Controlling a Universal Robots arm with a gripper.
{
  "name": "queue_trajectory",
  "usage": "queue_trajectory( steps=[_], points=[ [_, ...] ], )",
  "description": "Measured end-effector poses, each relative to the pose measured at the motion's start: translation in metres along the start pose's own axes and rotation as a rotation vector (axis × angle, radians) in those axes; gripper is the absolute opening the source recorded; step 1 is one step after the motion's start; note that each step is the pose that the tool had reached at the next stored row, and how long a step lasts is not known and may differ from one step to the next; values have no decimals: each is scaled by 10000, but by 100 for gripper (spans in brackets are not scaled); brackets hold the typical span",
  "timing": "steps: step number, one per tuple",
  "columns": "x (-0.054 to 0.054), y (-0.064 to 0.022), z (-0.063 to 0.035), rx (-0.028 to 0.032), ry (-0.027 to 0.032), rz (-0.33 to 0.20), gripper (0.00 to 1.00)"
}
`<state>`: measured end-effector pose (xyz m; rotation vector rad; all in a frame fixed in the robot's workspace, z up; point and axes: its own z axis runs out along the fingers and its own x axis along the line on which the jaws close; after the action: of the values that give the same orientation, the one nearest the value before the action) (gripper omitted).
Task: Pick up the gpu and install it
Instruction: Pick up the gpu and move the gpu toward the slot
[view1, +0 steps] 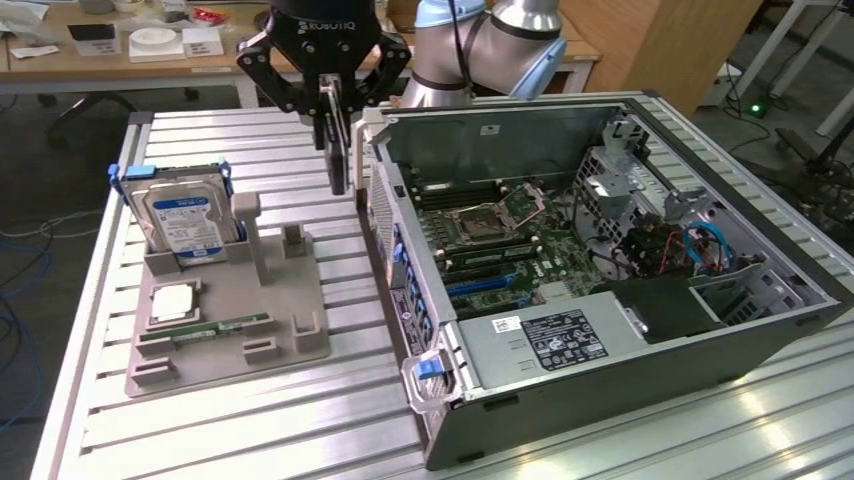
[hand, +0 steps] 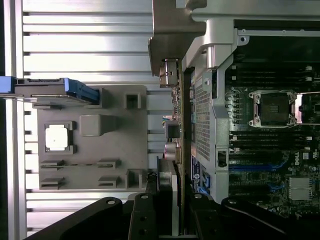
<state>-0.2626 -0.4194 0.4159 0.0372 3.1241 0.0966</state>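
The hand (view1: 331, 95), marked ROBOTIQ, is clamped on the gpu (view1: 339, 150) at the upper centre of the exterior view. The card hangs upright above the slatted surface (view1: 267, 430), between the grey holder (view1: 227, 310) and the open computer case (view1: 507, 130). A hard drive (view1: 187, 225) with a blue-white label stands in the holder. The case's black sticker (view1: 567, 338) carries white print too small to read.

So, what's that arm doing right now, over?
Black gripper shut on the gpu, a thin dark card held on edge. Card aloft between grey plastic tray and open metal computer case. Case close beside it.
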Motion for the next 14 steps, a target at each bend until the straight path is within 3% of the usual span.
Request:
queue_trajectory(
  steps=[14],
  points=[
    [-133,3,5,1,1,0,28]
  ],
)
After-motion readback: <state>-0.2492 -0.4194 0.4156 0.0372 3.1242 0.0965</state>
